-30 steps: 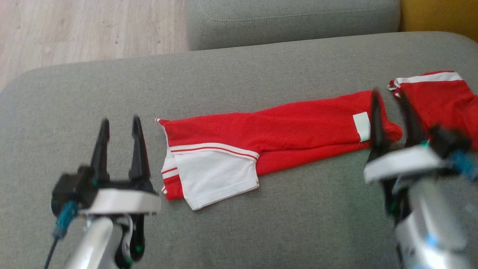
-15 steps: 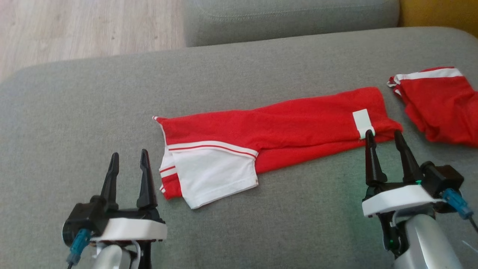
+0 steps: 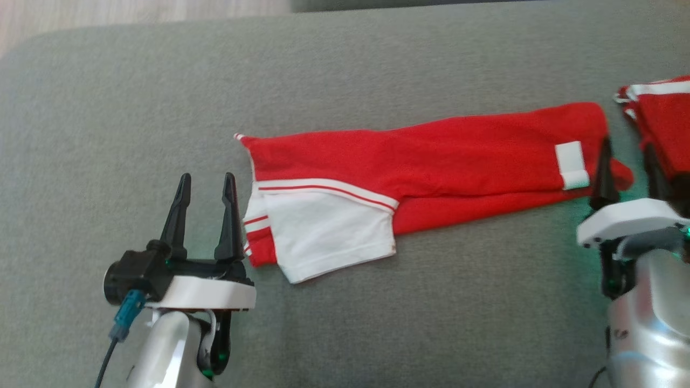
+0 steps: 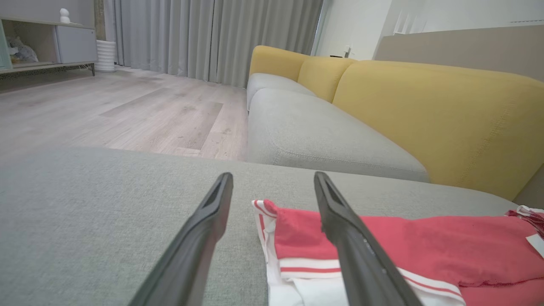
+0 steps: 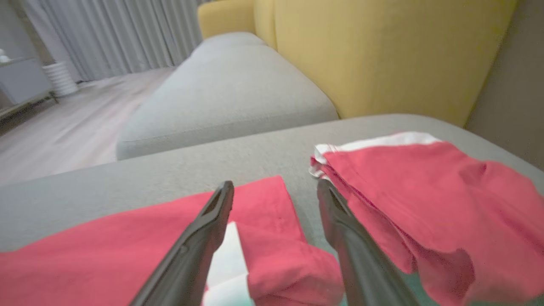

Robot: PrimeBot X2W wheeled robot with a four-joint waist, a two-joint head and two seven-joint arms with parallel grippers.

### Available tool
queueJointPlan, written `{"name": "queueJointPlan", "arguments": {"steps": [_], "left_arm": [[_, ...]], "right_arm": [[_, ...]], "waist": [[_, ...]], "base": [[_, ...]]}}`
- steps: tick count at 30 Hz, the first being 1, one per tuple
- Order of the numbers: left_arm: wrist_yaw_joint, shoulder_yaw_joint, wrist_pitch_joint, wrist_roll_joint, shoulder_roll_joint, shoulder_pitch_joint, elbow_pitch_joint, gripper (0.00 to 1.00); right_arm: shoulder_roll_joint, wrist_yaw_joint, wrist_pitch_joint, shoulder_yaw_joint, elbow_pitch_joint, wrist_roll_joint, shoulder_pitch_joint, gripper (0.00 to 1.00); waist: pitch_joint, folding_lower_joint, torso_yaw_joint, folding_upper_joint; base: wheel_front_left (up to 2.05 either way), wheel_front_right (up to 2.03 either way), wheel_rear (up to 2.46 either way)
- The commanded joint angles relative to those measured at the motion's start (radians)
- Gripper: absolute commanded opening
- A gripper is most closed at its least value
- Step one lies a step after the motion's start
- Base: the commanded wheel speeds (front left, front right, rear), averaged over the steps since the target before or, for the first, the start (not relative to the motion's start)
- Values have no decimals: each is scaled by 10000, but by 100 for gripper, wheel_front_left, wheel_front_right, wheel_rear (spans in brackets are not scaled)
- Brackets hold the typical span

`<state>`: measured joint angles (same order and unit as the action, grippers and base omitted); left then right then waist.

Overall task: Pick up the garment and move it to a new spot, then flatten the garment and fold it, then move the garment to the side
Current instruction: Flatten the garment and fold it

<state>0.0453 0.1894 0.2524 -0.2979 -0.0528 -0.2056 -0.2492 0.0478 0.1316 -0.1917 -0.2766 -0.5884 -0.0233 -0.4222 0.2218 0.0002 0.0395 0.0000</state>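
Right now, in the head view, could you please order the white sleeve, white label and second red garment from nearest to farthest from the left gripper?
1. White sleeve, just right of the left gripper.
2. White label, far along to the right.
3. Second red garment, at the right edge.

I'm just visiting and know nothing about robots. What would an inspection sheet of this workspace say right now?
Surface: grey cushion, fabric-covered.
Job's things: red garment, folded into a long strip, white panel at its left end.
Clutter: second red garment at the right edge.
Tools: left tool open at the garment's left end; right tool open, straddling its right end.
Cables: blue-plugged cable at the left wrist.
Surroundings: yellow sofa back, wooden floor, grey curtains.
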Motion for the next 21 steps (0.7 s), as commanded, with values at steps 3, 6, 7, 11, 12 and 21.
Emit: {"name": "queueJointPlan", "arguments": {"steps": [3, 6, 7, 11, 12, 21], "left_arm": [[84, -340, 93, 110, -18, -421, 201, 100], [117, -362, 93, 149, 0, -446, 135, 100], [129, -373, 93, 161, 5, -456, 122, 100], [142, -374, 93, 197, 14, -512, 93, 100], [144, -373, 93, 200, 16, -538, 85, 100], [142, -424, 93, 202, 24, -587, 25, 100]], "right_arm": [[25, -9, 207, -808, -641, 580, -614, 100], [25, -9, 272, -1239, -1514, 879, -862, 100], [25, -9, 278, -1354, -1808, 960, -933, 100], [24, -9, 268, -1570, -2653, 1212, -1159, 100], [24, -9, 240, -1621, -2901, 1271, -1244, 100], [24, -9, -327, -1367, -4225, 1651, -1911, 0]], "waist": [[313, -2, 344, 0], [364, -2, 370, 0], [379, -2, 374, 0], [425, -2, 368, 0], [439, -2, 359, 0], [297, -2, 98, 0]], "base": [[0, 0, 0], [0, 0, 0], [0, 0, 0], [0, 0, 0], [0, 0, 0], [0, 0, 0]]}}
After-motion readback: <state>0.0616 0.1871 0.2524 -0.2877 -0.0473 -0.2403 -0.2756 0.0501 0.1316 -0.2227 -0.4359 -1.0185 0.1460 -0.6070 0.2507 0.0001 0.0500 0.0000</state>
